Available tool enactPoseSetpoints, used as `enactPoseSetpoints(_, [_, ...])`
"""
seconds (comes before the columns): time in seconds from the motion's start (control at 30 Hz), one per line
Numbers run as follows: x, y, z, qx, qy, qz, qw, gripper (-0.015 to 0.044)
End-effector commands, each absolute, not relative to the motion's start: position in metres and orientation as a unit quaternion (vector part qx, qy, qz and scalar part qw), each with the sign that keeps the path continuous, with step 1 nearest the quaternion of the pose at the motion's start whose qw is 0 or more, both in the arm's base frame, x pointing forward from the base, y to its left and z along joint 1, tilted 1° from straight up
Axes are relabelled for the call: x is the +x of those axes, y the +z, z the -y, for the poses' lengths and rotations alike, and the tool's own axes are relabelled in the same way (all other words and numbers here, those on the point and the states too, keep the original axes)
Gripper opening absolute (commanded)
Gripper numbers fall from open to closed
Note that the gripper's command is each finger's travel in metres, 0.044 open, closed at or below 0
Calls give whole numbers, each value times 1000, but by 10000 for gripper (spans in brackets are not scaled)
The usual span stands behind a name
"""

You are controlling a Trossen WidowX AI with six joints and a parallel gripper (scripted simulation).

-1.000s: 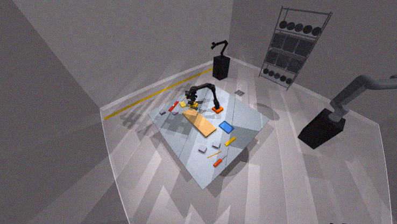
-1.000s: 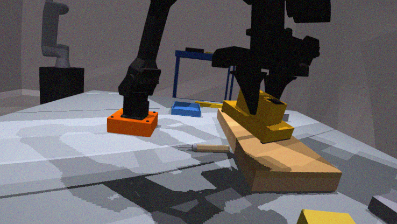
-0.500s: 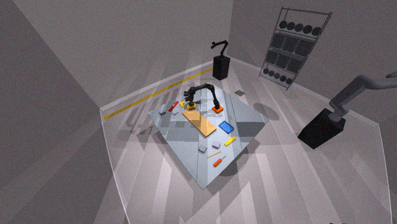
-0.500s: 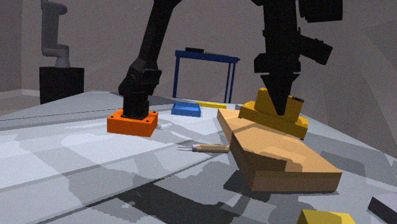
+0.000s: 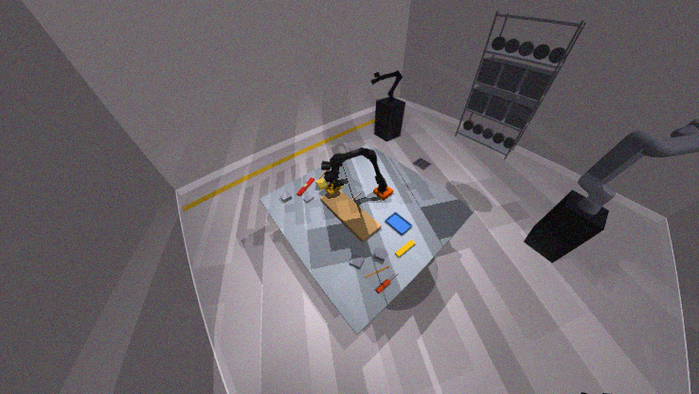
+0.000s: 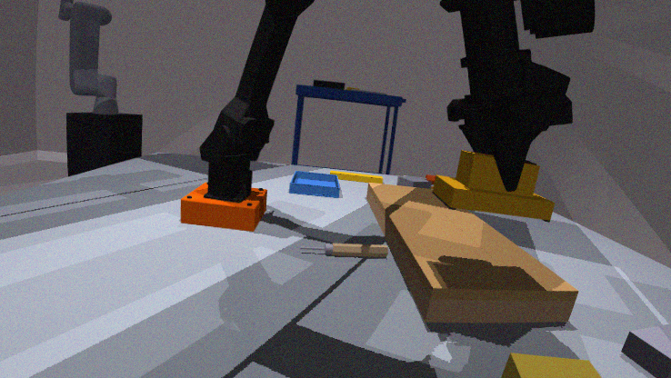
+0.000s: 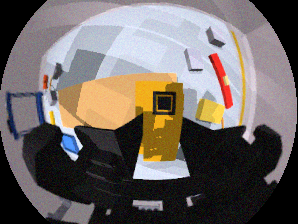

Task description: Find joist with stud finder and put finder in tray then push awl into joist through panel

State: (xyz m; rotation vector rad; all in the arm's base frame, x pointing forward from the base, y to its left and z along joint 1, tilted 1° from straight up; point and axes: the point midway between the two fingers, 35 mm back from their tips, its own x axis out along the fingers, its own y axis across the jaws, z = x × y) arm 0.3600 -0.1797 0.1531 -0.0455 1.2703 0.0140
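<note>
My gripper (image 5: 332, 184) (image 6: 511, 180) (image 7: 159, 116) is shut on the yellow stud finder (image 5: 334, 190) (image 6: 488, 203) (image 7: 161, 137), held roughly level. It is raised over one end of the tan floor panel (image 5: 352, 215) (image 6: 451, 230) (image 7: 100, 102); the exact gap to the panel cannot be told. The awl (image 5: 357, 195) (image 6: 352, 249), with a pale wooden handle and thin metal shaft, lies on the table beside the panel, on the arm base's side. The blue tray (image 5: 399, 223) (image 6: 315, 184) (image 7: 70, 143) is empty. The joist is hidden.
The orange arm base (image 5: 383, 192) (image 6: 218, 213) is near the awl. A yellow block (image 5: 321, 183) (image 6: 549, 368) (image 7: 210, 111) and red level (image 5: 301, 190) (image 7: 218, 77) lie near the panel's end. A yellow bar (image 5: 404, 248), red-handled screwdriver (image 5: 383, 286), orange pencil (image 5: 376, 272) and several grey blocks lie around.
</note>
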Motion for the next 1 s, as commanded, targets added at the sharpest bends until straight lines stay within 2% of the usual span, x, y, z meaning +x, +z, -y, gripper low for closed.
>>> enactPoseSetpoints(0.0, [365, 155, 180, -39, 20, -585, 810, 0])
enactPoseSetpoints(0.97, [368, 111, 182, -39, 20, -585, 810, 0])
